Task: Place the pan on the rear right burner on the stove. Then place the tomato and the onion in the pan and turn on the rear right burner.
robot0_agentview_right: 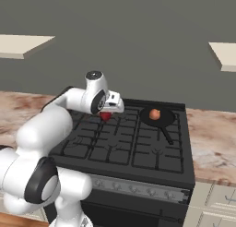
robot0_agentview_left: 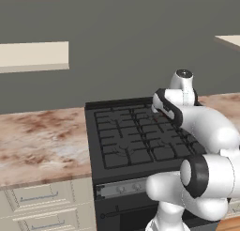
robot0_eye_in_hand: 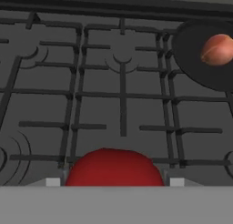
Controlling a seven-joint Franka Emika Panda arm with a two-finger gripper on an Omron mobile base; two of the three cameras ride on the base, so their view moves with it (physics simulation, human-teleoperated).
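Observation:
The black pan (robot0_agentview_right: pixel 162 121) lies on the rear right burner (robot0_agentview_right: pixel 178 125) of the stove (robot0_agentview_right: pixel 115 150), handle pointing to the front. The orange-tan onion (robot0_agentview_right: pixel 155 114) rests inside it. My gripper (robot0_agentview_right: pixel 106 113) hangs over the rear middle grates, left of the pan, shut on the red tomato (robot0_agentview_right: pixel 106 116). In the hand view the tomato (robot0_eye_in_hand: pixel 113 167) sits between the fingers at the bottom, above the grates, while the pan (robot0_eye_in_hand: pixel 198 70) and the onion (robot0_eye_in_hand: pixel 217 49) lie at the upper right. My arm hides the hand in the left base view over the stove (robot0_agentview_left: pixel 124 141).
A grey knob strip (robot0_agentview_right: pixel 138 188) runs along the stove front. Marble counters flank the stove on the left (robot0_agentview_left: pixel 42 141) and on the right (robot0_agentview_right: pixel 212 138). Pale wall shelves (robot0_agentview_right: pixel 23 45) hang above, well clear of the arm.

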